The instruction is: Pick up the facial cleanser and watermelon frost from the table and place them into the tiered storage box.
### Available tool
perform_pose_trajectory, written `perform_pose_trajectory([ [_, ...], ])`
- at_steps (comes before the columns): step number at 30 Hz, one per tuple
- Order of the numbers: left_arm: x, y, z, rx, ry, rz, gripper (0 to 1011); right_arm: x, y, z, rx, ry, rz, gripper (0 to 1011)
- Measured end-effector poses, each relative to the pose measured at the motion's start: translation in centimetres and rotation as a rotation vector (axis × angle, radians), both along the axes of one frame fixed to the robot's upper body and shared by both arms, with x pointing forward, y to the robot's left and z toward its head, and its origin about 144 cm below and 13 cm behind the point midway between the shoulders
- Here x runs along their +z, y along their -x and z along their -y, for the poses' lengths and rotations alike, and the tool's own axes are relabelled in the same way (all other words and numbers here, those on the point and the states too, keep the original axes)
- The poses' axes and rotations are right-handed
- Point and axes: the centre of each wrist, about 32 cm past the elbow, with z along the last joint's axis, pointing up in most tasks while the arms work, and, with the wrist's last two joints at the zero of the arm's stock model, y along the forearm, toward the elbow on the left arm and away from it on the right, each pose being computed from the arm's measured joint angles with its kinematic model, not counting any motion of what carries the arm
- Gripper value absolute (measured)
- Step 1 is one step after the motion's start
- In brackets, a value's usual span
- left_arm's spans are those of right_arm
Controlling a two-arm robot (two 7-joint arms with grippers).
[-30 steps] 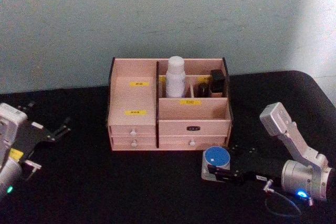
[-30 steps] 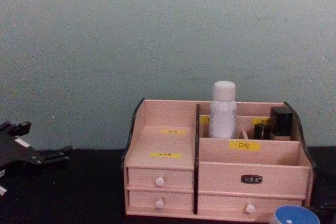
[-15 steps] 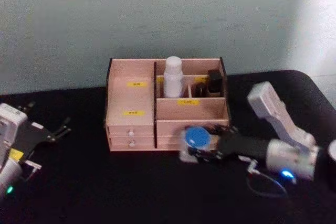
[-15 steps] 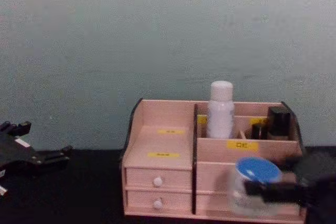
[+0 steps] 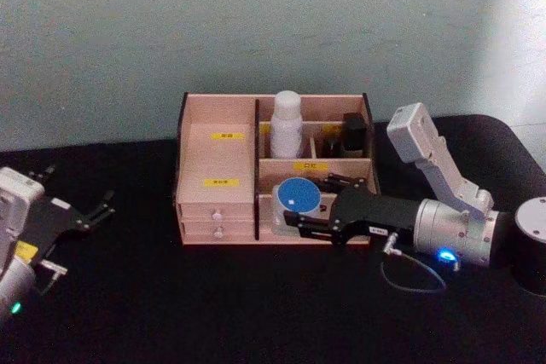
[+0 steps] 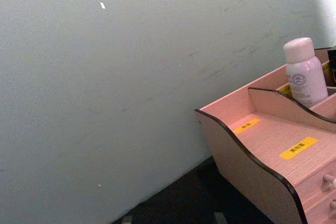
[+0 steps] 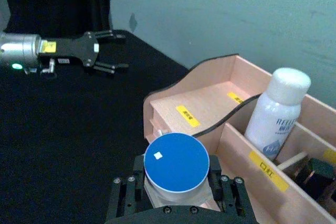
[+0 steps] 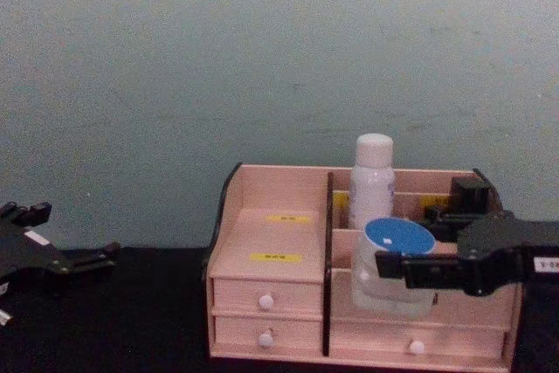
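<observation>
My right gripper (image 5: 294, 210) is shut on a clear jar with a blue lid (image 5: 298, 196), held off the table against the front of the tiered storage box (image 5: 217, 164), at its right half. In the chest view the jar (image 8: 397, 264) hangs level with the box's (image 8: 271, 233) front wall. A white bottle (image 5: 286, 125) stands upright in a rear compartment. I cannot tell which of these two is the facial cleanser and which the watermelon frost. My left gripper (image 5: 81, 183) rests open at the table's far left.
Small dark containers (image 5: 352, 132) fill the box's rear right compartments. The box has white-knobbed drawers (image 8: 265, 301) along its front. A pale wall runs close behind it. Black tabletop (image 5: 171, 296) spreads in front and to the left.
The right gripper has lifted the blue-lidded jar off the table and carried it left and up to the front of the box. The left arm has stayed put.
</observation>
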Motion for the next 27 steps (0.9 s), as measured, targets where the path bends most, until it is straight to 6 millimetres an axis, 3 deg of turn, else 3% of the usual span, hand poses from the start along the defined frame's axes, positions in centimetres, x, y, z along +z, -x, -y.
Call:
perform_pose_trajectory([
  [27,0.0,0.0,0.0,0.0,0.0,0.0,1001,1.9,-2.2,-3.1,0.035,-0.075,0.052,707],
])
